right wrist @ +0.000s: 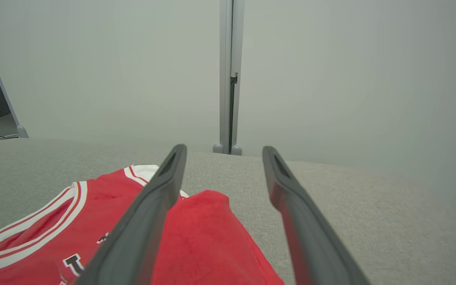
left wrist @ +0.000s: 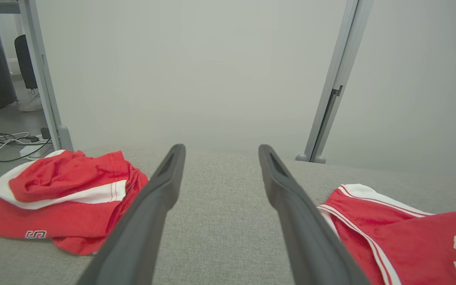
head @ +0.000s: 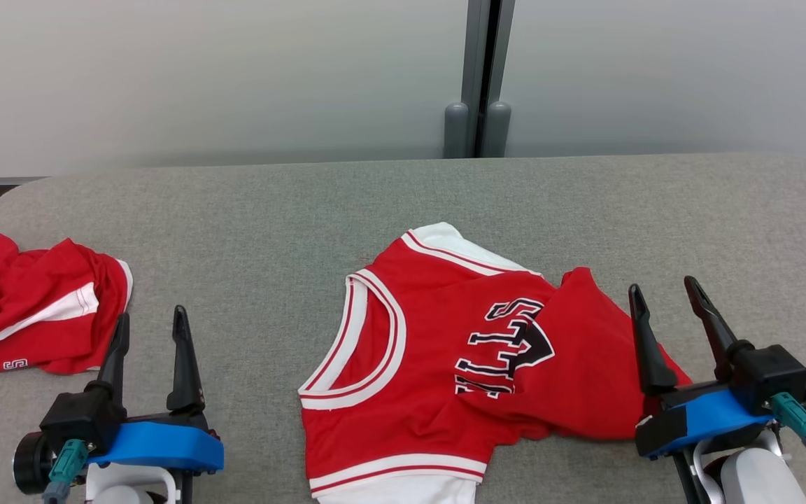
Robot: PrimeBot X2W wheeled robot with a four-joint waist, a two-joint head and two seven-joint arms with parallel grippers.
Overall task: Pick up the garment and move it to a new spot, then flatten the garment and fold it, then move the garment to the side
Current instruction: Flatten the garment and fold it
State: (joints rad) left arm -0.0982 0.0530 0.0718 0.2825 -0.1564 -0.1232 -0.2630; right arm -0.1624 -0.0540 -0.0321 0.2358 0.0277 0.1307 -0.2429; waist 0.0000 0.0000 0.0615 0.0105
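The left claw (head: 151, 315) is raised, well to the left of the red jersey (head: 438, 350), with its two dark fingers (head: 182, 357) spread wide and pointing away from the robot. The right claw (head: 662, 284) sits over the jersey's right edge (fingers parted just as wide, nothing between them), leaning slightly toward the jersey.

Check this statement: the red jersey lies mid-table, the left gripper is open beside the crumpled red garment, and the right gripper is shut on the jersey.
Wrong on one point: the right gripper is open, not shut on the jersey. The right wrist view shows its fingers apart with nothing between them. The rest stands.
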